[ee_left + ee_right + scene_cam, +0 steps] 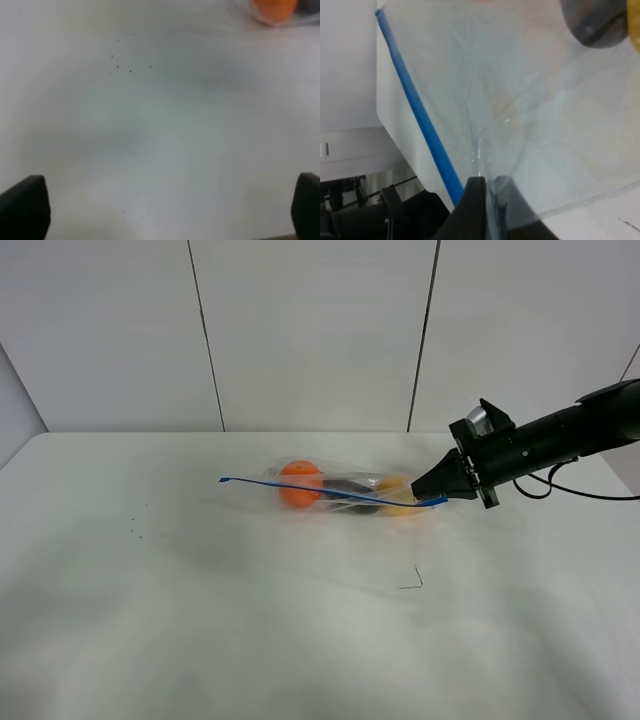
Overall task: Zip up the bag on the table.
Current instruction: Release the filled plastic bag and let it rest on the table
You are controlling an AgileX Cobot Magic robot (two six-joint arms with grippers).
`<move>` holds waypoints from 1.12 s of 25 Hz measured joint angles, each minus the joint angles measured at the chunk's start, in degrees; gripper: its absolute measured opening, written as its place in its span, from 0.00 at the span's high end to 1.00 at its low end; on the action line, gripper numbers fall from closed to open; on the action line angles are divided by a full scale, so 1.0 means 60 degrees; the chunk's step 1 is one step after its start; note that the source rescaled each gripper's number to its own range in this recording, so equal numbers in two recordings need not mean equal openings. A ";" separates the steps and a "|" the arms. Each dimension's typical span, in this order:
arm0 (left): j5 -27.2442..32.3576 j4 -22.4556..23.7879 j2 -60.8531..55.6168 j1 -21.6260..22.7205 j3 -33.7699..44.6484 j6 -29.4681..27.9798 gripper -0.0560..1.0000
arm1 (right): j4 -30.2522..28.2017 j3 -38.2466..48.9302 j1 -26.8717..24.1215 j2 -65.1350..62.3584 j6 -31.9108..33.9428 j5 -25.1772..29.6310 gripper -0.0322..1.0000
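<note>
The clear bag [345,490] lies on the white table [200,620], right of the middle, with an orange [300,483], a dark eggplant and a yellow fruit inside. Its blue zip strip [330,492] runs along the near edge. My right gripper [430,490] is shut on the bag's right end, next to the strip. In the right wrist view the fingers [475,205] pinch the clear plastic [535,110] just beside the blue strip [420,110]. My left gripper [170,210] hangs open over bare table, left of the orange [274,9]; the exterior high view does not show it.
A small bent dark line is marked on the table in front of the bag. A few dark specks [135,530] mark the left side. The right arm's cable [585,492] trails off at the far right edge. White wall panels stand behind.
</note>
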 joint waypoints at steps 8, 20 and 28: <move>-0.0044 0.0494 0.0000 0.0000 0.0026 -0.1091 0.00 | 0.0009 0.0000 0.0000 0.0000 -0.0076 -0.0010 0.97; -0.0044 0.0880 0.0000 0.0000 0.0032 -0.1692 0.00 | 0.0047 0.0000 0.0000 0.0000 -0.0143 -0.0010 0.97; -0.0044 0.0880 0.0000 0.0000 0.0032 -0.1699 0.00 | 0.0064 0.0000 0.0000 0.0000 -0.0149 -0.0010 0.97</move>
